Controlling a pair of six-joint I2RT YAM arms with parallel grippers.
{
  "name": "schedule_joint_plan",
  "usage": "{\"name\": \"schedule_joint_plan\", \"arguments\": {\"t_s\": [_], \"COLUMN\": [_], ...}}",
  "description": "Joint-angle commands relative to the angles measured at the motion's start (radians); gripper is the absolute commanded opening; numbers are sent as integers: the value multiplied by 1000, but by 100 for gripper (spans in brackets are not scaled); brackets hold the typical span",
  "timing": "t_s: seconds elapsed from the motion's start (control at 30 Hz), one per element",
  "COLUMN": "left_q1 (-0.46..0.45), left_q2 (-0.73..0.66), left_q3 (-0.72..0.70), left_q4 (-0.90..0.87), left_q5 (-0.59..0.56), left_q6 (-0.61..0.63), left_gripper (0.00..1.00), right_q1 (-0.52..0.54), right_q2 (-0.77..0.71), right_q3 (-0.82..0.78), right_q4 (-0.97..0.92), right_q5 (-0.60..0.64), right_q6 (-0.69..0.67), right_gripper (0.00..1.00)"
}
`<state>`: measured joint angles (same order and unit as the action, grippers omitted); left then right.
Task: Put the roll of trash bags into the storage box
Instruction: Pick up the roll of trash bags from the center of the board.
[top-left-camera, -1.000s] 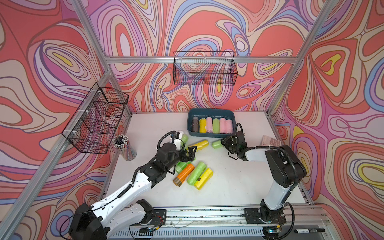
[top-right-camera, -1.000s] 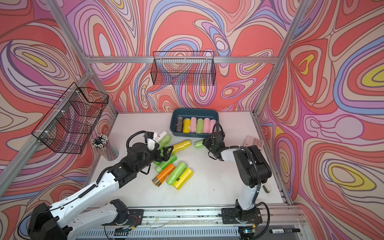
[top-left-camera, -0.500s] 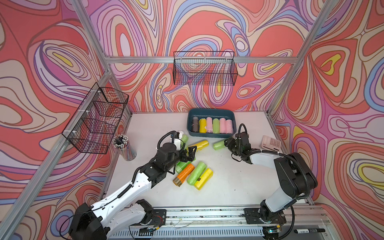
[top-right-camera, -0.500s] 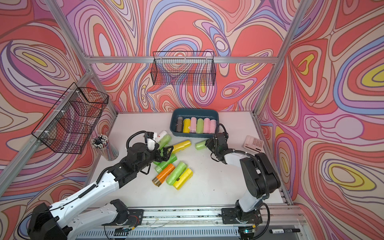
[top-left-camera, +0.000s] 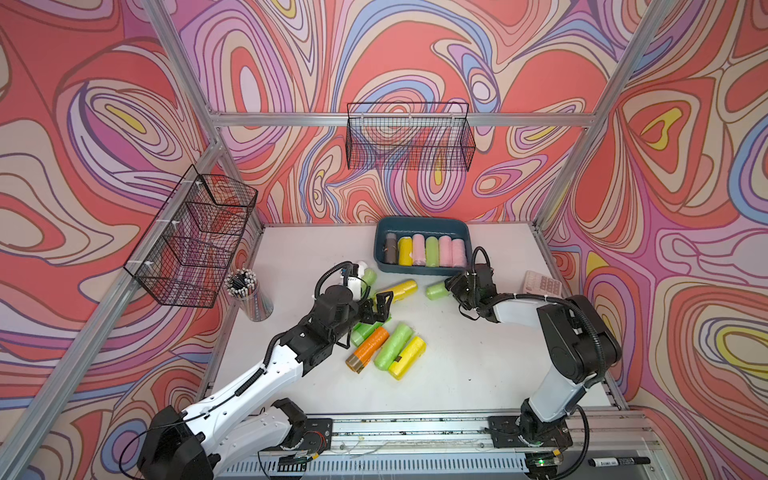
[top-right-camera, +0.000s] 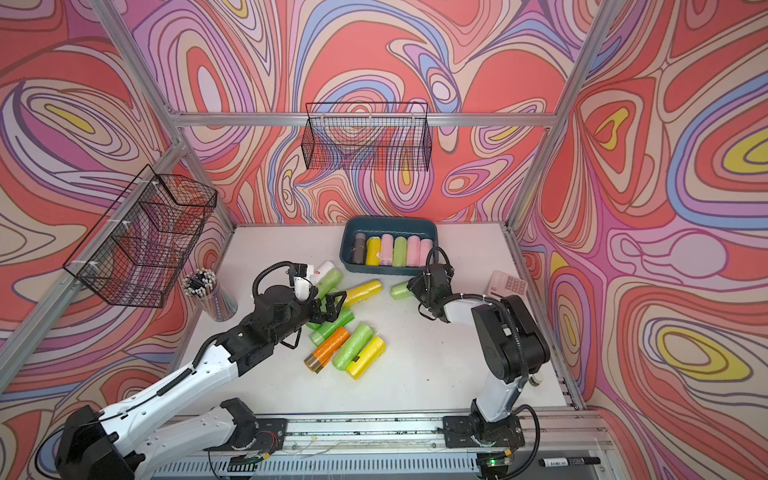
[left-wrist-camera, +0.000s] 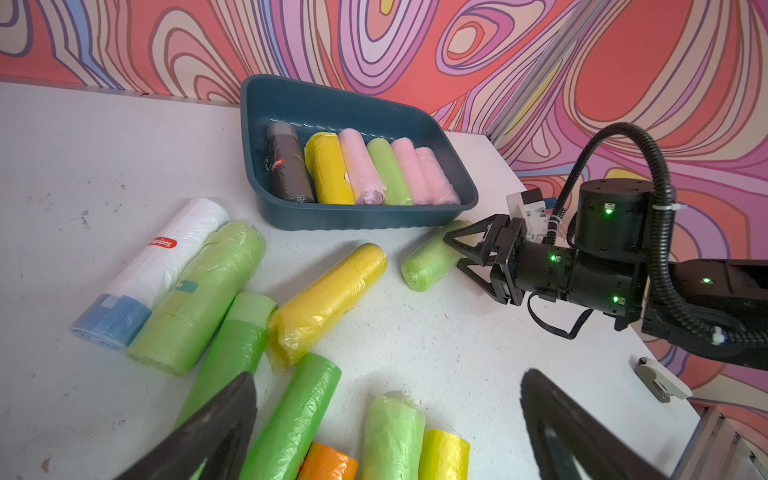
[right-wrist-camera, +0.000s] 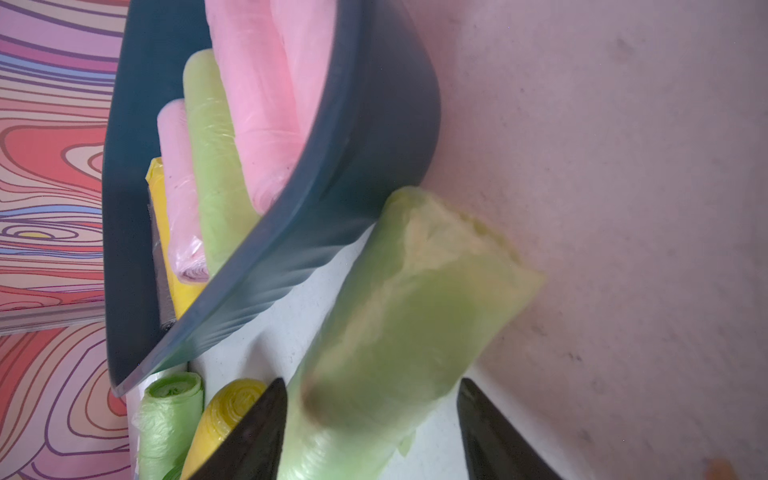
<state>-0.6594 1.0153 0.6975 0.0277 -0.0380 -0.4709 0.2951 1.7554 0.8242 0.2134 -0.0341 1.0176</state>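
Observation:
The teal storage box (top-left-camera: 422, 222) (top-right-camera: 390, 220) (left-wrist-camera: 353, 220) stands at the back of the table with several rolls side by side in it. A light green roll of trash bags (top-left-camera: 436, 291) (top-right-camera: 400, 291) (left-wrist-camera: 432, 262) (right-wrist-camera: 415, 311) lies on the table just in front of the box's near right corner (right-wrist-camera: 365, 208). My right gripper (top-left-camera: 451, 286) (top-right-camera: 413, 286) (left-wrist-camera: 453, 251) (right-wrist-camera: 372, 382) is open around one end of it, with a gap at one finger. My left gripper (top-left-camera: 380, 307) (top-right-camera: 336, 305) (left-wrist-camera: 386, 376) hovers wide open and empty over the pile of rolls.
A loose pile of green, yellow, orange and white rolls (top-left-camera: 386, 345) lies mid-table. A pen cup (top-left-camera: 249, 295) stands at the left and a pink calculator (top-left-camera: 542, 284) at the right. Black wire baskets (top-left-camera: 409, 137) (top-left-camera: 195, 237) hang on the walls.
My right arm's jaws have widened around the light green roll. The left arm has not moved.

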Motion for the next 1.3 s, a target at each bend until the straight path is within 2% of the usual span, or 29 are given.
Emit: {"name": "schedule_joint_plan", "arguments": {"t_s": [0.0,0.3,0.5,0.7,0.83,1.03,1.07,1.13,1.27], "left_q1": [3,3,3,3,3,3,3,3,3], "left_q2": [-20,-15,-35,-80,-88,-90,-93,-96,-107], "left_q3": [-3,-7,-19,-50,-51,-52,-50,-47,-39], "left_q4": [3,12,7,31,28,26,25,20,11], "left_q5": [-20,-13,-50,-81,-85,-79,-78,-74,-62], "left_q6": [13,11,6,4,6,5,6,5,5], "left_gripper": [100,100,100,100,100,100,100,100,100], "right_q1": [-3,-2,3,3,3,3,3,3,3], "right_q2": [38,68,93,96,85,96,99,97,57], "right_q3": [21,81,145,121,126,124,119,108,62], "right_q4": [-2,-81,-270,-261,-291,-321,-317,-316,-332], "right_q5": [11,32,127,115,120,126,111,94,108], "right_q6": [33,4,-16,-2,-5,-20,-20,-34,-58], "right_gripper": [66,66,64,60,53,52,50,38,37]}}
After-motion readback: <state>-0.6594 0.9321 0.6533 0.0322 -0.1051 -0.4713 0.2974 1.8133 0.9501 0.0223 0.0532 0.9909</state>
